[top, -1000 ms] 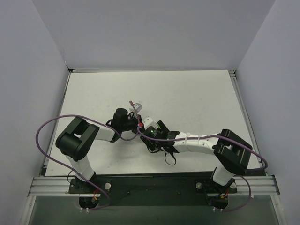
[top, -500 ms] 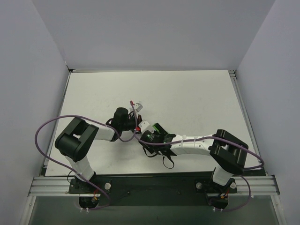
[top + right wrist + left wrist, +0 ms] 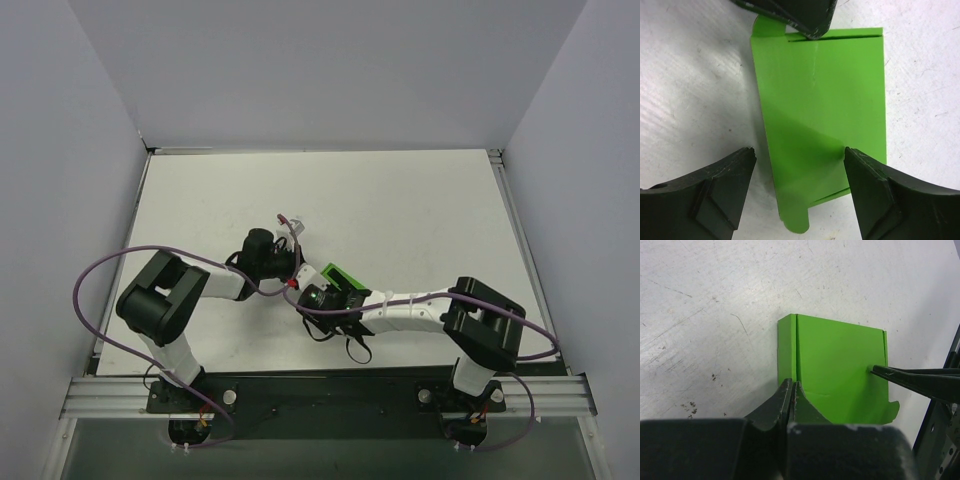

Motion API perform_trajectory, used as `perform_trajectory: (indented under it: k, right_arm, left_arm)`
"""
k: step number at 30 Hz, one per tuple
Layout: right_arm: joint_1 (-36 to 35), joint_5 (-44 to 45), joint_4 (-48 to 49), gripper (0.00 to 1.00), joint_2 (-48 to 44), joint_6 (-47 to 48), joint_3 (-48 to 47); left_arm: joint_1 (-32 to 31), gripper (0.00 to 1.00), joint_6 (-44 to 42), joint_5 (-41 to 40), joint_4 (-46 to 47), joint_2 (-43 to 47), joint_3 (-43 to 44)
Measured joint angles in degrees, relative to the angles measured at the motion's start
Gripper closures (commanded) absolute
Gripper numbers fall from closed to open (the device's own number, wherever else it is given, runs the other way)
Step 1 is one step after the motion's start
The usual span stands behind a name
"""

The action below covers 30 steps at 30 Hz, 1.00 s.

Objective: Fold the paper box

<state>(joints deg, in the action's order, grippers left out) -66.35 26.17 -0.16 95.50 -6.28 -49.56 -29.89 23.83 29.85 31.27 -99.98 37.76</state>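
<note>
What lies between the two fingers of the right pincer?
The paper box, flat on the table, fills nearly the whole gap between them; the right wrist view shows it.

White links (image 3: 410, 308), black joints (image 3: 160, 300), purple cables (image 3: 75, 298), black fingers (image 3: 705, 195)

Overhead, paper box (image 3: 338, 276) mostly under right arm (image 3: 405, 305)
</note>
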Motion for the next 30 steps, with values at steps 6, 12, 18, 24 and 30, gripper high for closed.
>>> perform_trajectory:
  k: [6,12,18,24,30]
  right_arm:
    - [0.2,2.2,1.8,0.49,1.8,1.5,-0.1]
    - [0.0,4.0,3.3,0.63,2.8,3.2,-0.1]
    - [-0.1,4.7,3.9,0.83,2.9,4.0,0.1]
    - [0.1,3.6,4.7,1.0,1.8,5.1,0.5]
    - [0.1,-1.5,1.1,1.0,-2.9,5.1,0.8]
  left_arm:
    - [0.0,1.0,0.7,0.0,-0.6,0.2,0.1]
    - [0.0,0.99,1.0,-0.3,-0.9,0.2,0.4]
    - [0.4,0.44,1.8,-0.9,-0.9,0.3,0.4]
    - [0.9,0.09,4.6,-1.1,-1.1,4.2,-1.5]
    - [5.4,0.07,8.4,-4.7,0.3,14.8,-4.8]
